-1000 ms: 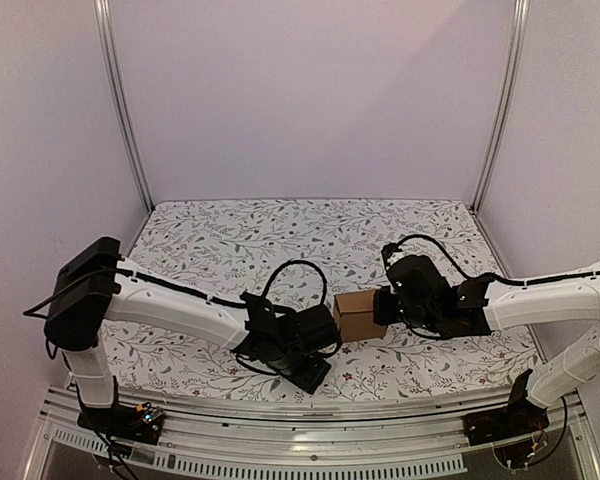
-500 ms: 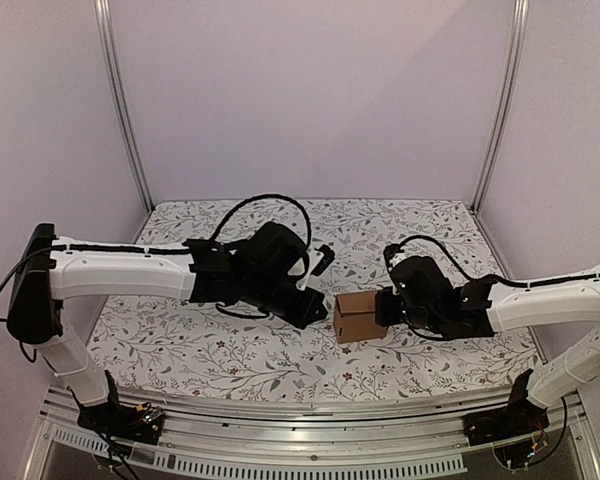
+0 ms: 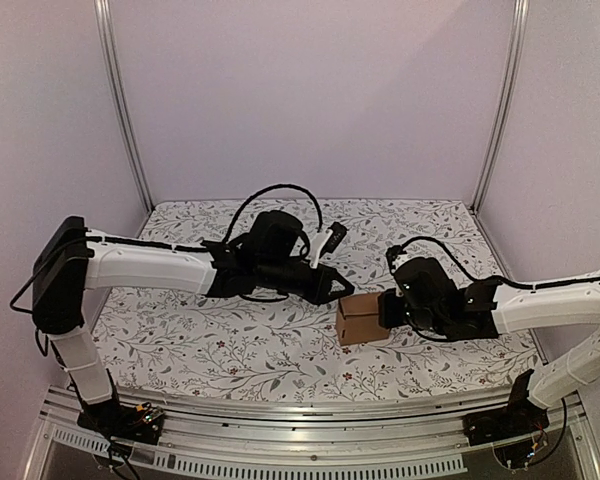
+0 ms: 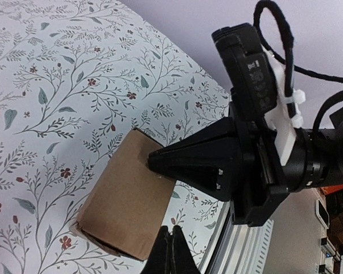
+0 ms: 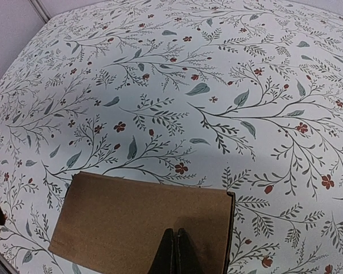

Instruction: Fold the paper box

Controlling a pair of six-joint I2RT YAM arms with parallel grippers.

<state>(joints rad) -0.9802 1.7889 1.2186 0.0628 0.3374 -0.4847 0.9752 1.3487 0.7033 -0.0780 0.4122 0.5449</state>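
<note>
On table, paper box, closed right gripper touching it, closed left gripper

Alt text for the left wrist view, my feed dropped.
A brown paper box sits on the floral tablecloth, with the shut right gripper touching its upper right side. The left gripper, also shut, sits at the box's lower edge.

Matt brown cardboard paper box on floral-printed tablecloth
</note>
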